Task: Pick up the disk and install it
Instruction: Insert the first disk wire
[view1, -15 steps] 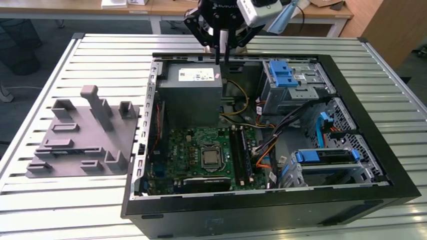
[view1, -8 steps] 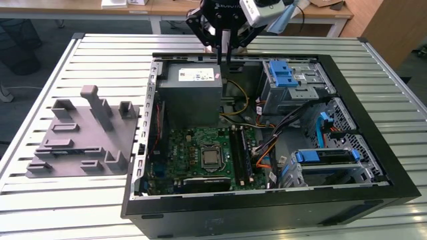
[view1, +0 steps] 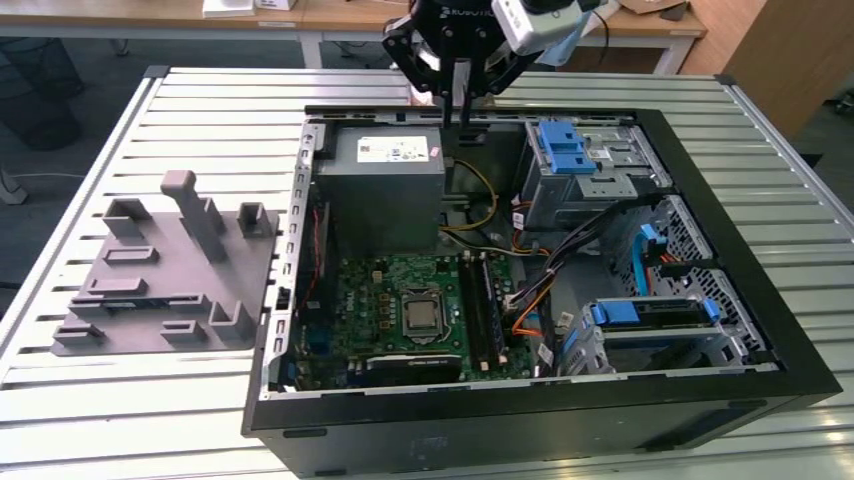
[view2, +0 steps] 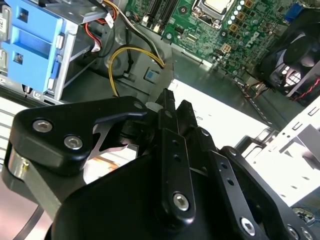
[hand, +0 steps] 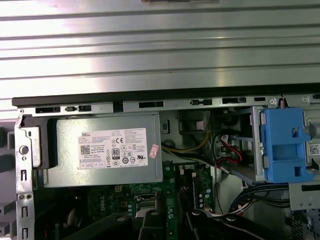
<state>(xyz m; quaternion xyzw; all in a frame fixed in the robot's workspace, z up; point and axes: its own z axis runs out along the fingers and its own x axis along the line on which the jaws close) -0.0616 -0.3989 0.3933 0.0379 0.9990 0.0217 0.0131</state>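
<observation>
One white sticker (hand: 116, 148) on power supply (hand: 67, 167), slightly open fingers (view2: 170, 125) nearby

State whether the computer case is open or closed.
Open: the computer case has its side uncovered, exposing the motherboard, power supply and blue-latched drive cage.
</observation>
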